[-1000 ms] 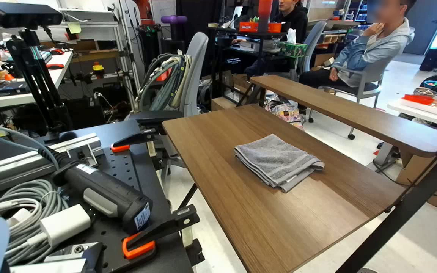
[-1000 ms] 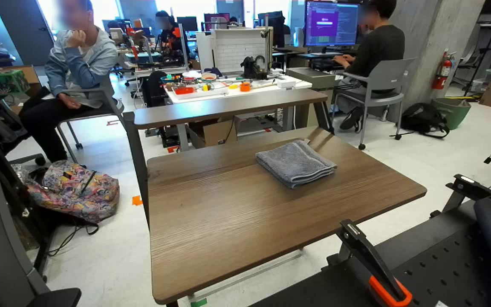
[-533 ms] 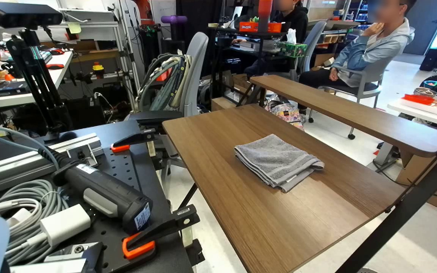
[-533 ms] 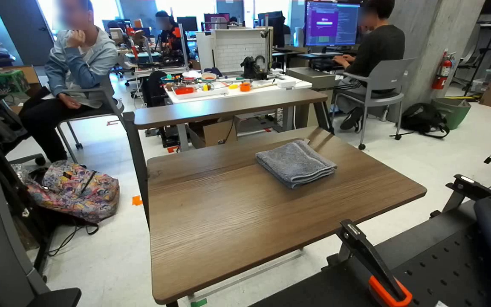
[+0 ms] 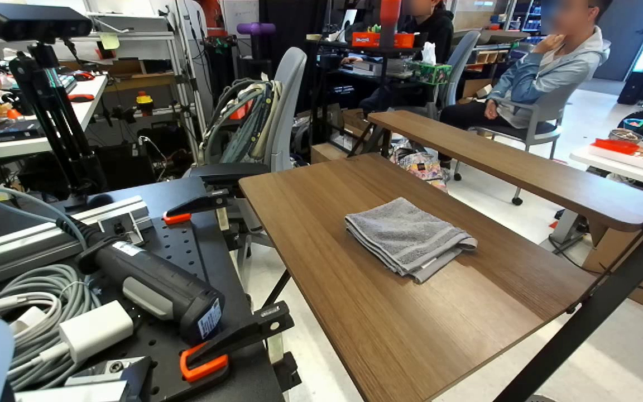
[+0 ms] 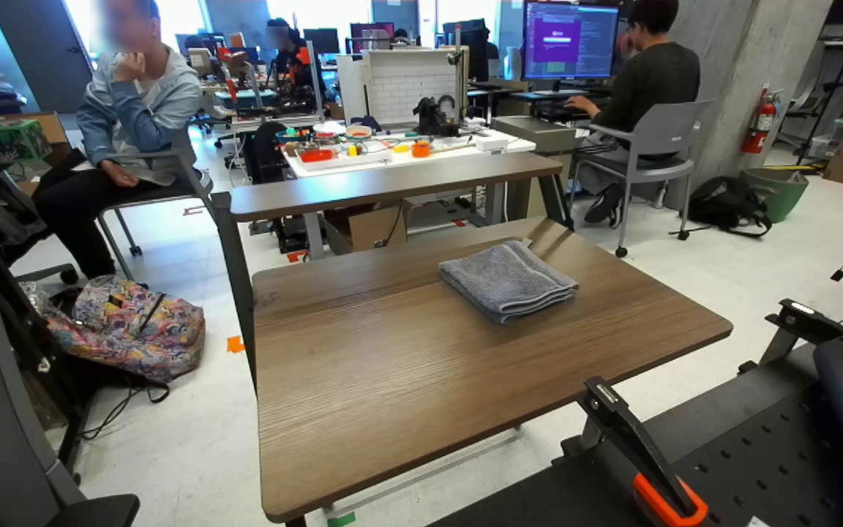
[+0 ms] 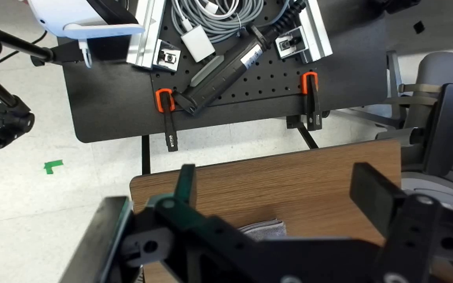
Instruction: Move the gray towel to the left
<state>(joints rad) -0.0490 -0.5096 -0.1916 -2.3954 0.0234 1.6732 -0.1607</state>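
Note:
The gray towel point(image 5: 411, 239) lies flat and folded on the brown wooden tabletop point(image 5: 321, 223). It also shows in an exterior view point(image 6: 508, 279), near the far edge and right of the tabletop's middle. In the wrist view only one corner of the towel point(image 7: 265, 230) shows; the gripper's body hides the rest. My gripper point(image 7: 275, 169) is open and empty, its two fingers wide apart. It appears well above the tabletop point(image 7: 309, 177) and does not touch the towel. Neither exterior view shows the gripper or the arm.
A raised wooden shelf point(image 6: 392, 187) runs along the tabletop's far side. A black perforated bench point(image 7: 108, 102) stands beside the table across a gap, with orange-and-black clamps point(image 7: 167, 118), a black handheld tool point(image 7: 222, 76) and coiled cables point(image 7: 226, 17). A chair point(image 7: 442, 125) stands near one end.
The towel and table have not moved. In an exterior view the person seated at the monitor has leaned back slightly and raised a hand toward the head.

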